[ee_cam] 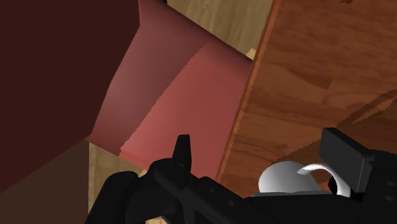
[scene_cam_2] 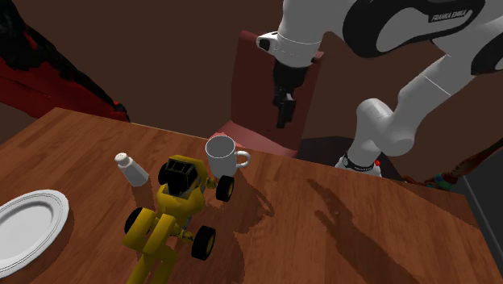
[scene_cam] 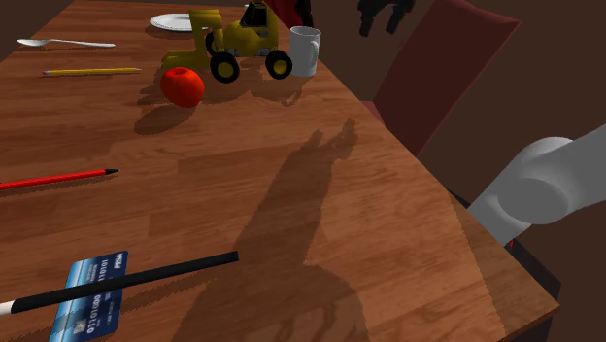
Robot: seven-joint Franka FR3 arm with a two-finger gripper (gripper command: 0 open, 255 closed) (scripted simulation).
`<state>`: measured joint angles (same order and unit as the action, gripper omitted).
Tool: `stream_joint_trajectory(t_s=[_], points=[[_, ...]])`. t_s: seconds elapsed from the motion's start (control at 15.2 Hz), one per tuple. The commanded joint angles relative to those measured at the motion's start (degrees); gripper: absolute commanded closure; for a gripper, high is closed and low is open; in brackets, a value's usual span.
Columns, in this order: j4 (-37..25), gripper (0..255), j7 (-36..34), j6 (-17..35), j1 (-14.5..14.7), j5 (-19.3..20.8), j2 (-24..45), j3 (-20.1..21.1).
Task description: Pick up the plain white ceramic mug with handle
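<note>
Claw (scene_cam_2: 282,119), spread wide and empty, hangs over the red chair (scene_cam_2: 254,81), beyond the table (scene_cam_2: 363,234) edge. The white mug (scene_cam_2: 221,155) stands upright below it, on the table side, with a yellow toy loader (scene_cam_2: 173,202) just beyond. Best approach, likely: descend on the handle side, clear of the loader.

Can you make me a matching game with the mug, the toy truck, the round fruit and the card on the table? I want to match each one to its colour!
Things:
1. mug
2. toy truck
3. round fruit
4. card

Colours:
A. blue
B. white
C. red
D. yellow

Pairs: 1-B, 2-D, 3-C, 4-A
</note>
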<state>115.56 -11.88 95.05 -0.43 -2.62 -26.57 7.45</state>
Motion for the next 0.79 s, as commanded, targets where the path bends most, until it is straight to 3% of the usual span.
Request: stream_joint_trajectory(t_s=[0.0, 0.4, 0.66, 0.73], points=[[-4.85, 0, -2.07, -0.53, -0.34, 0.2, 5.69, 0.97], [-22.17, 0, -7.72, -4.69, -0.7, 1.84, 22.94, 2.85], [-36.99, 0, -11.3, -9.64, -0.02, 3.44, 35.6, 3.47], [-37.29, 0, -11.36, -9.75, 0.05, 3.47, 35.83, 3.43]])
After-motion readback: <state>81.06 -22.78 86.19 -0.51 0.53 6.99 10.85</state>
